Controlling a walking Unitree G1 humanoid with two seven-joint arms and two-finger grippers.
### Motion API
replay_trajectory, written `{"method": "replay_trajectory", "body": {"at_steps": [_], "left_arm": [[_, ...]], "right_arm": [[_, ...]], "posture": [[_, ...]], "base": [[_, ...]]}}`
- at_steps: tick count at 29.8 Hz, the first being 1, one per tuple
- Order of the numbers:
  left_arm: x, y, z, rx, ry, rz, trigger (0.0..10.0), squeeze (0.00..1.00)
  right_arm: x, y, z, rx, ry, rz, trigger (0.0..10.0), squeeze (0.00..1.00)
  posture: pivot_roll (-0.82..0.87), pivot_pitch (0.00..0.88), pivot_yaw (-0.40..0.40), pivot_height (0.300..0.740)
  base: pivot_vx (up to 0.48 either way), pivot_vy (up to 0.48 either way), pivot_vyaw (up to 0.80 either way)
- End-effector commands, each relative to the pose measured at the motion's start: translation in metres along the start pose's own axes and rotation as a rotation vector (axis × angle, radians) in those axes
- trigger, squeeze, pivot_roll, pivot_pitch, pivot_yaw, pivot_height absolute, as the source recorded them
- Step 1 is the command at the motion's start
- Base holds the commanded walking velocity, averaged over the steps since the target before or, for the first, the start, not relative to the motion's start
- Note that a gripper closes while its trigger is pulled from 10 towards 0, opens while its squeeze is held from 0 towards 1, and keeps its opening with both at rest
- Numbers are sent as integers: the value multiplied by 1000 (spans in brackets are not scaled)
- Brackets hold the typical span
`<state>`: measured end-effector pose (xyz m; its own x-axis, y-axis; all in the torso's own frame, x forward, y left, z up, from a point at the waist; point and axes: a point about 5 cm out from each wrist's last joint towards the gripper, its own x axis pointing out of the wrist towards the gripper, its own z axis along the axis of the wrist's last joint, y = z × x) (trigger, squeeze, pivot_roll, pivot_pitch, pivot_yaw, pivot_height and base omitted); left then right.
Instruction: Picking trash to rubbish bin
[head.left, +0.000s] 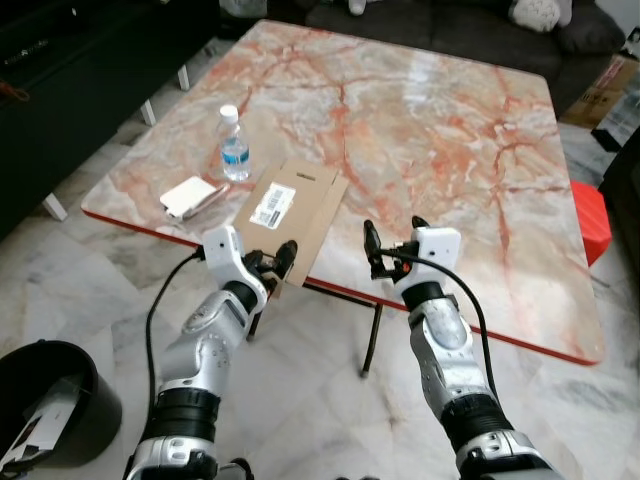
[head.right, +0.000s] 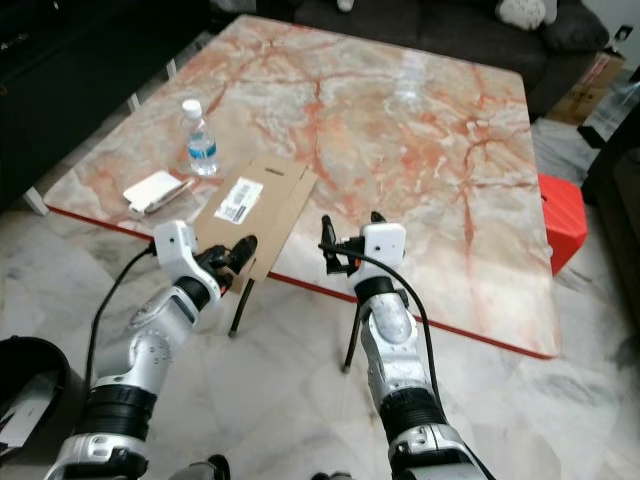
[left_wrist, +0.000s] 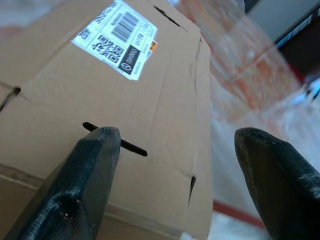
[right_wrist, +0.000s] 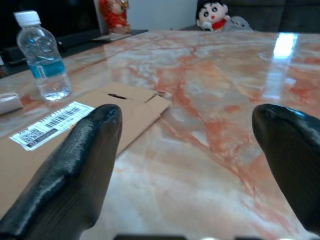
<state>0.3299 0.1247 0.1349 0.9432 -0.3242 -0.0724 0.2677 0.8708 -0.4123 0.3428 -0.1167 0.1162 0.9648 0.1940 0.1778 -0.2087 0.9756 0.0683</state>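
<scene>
The left gripper (head.left: 275, 262), fingers spread wide, sits at the near end of the flattened cardboard (head.left: 292, 205), whose long axis runs away across the table (head.left: 480, 150). The right gripper (head.left: 392, 248), also spread wide, is farther from it.

Left gripper (head.left: 277, 262) spread at flattened cardboard box (head.left: 296, 205) overhanging marble table (head.left: 450, 150).

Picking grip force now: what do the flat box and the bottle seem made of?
Flat box: plain brown cardboard, matte, creased at the folds, slotted, with a white printed label. Bottle: clear, glossy, probably thin plastic, with a white cap and blue label.
</scene>
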Motion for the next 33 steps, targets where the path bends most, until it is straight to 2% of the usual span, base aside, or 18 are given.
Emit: {"method": "replay_trajectory", "body": {"at_steps": [1, 3, 4, 7, 9, 10, 11, 12, 14, 16, 20, 22, 23, 24, 28, 29, 30, 33], "left_arm": [[-2, -9, 9, 97, -16, -31, 10000, 0], [-4, -15, 19, 210, -44, -66, 10000, 0], [-5, -21, 26, 330, -70, -105, 10000, 0], [-9, -31, 42, 582, -136, -165, 10000, 0], [-10, -33, 48, 685, -171, -177, 10000, 0], [-10, -33, 48, 685, -171, -177, 10000, 0], [-10, -32, 51, 851, -188, -193, 10000, 0], [-10, -31, 50, 959, -185, -213, 10000, 0], [-12, -30, 47, 1094, -182, -257, 10000, 0], [-16, -33, 41, 1277, -183, -361, 10000, 0], [-22, -30, 29, 1424, -134, -449, 10000, 0], [-23, -29, 27, 1438, -129, -459, 10000, 0], [-24, -30, 24, 1439, -125, -475, 10000, 557], [-25, -32, 21, 1445, -122, -492, 10000, 1000], [-29, -32, 6, 1528, -102, -557, 10000, 1000], [-30, -29, 0, 1562, -100, -589, 10000, 937], [-30, -26, -2, 1586, -95, -590, 10000, 0], [-29, -17, -8, 1633, -57, -580, 10000, 0]], "right_arm": [[-1, -1, 0, -7, 6, -3, 10000, 0], [-1, -1, -1, -6, 6, -2, 10000, 0], [-1, -1, -1, -5, 6, -3, 10000, 0], [0, -2, 0, -5, 6, -3, 10000, 0], [0, -2, 0, -5, 7, -4, 10000, 0], [0, -2, 0, -5, 7, -4, 10000, 0], [1, -2, 0, -5, 7, -4, 10000, 0], [1, -1, 0, -5, 6, -4, 10000, 0], [1, -1, 0, -4, 5, -3, 10000, 0], [1, -1, 0, -5, 6, -2, 10000, 0], [2, -1, 0, -4, 8, 0, 10000, 0], [2, -1, 0, -4, 9, 0, 10000, 0], [2, -1, 0, -4, 9, 1, 10000, 0], [2, 0, 0, -4, 9, 1, 10000, 0], [3, 1, 0, -3, 9, 5, 10000, 0], [3, 1, -1, -2, 10, 7, 10000, 0], [3, 1, -1, -2, 10, 8, 10000, 0], [3, 1, -1, -3, 11, 10, 10000, 0]], "posture": [[106, 153, -110, 740], [107, 153, -111, 740], [107, 153, -111, 740], [111, 153, -112, 740], [113, 150, -112, 740], [113, 150, -112, 740], [113, 149, -112, 740], [114, 148, -112, 740], [115, 147, -112, 740], [115, 147, -112, 740], [122, 143, -114, 740], [122, 143, -114, 740], [124, 141, -113, 740], [124, 141, -113, 740], [126, 139, -114, 740], [127, 134, -117, 740], [127, 134, -117, 740], [127, 129, -116, 740]], "base": [[0, 0, 0], [0, 0, 0], [0, 0, 0], [0, 0, 0], [0, 0, 0], [0, 0, 0], [0, 0, 0], [0, 0, 0], [0, 0, 0], [0, 0, 0], [0, 0, 0], [0, 0, 0], [0, 0, 0], [0, 0, 0], [0, 0, 0], [0, 0, 0], [0, 0, 0], [0, 0, 0]]}}
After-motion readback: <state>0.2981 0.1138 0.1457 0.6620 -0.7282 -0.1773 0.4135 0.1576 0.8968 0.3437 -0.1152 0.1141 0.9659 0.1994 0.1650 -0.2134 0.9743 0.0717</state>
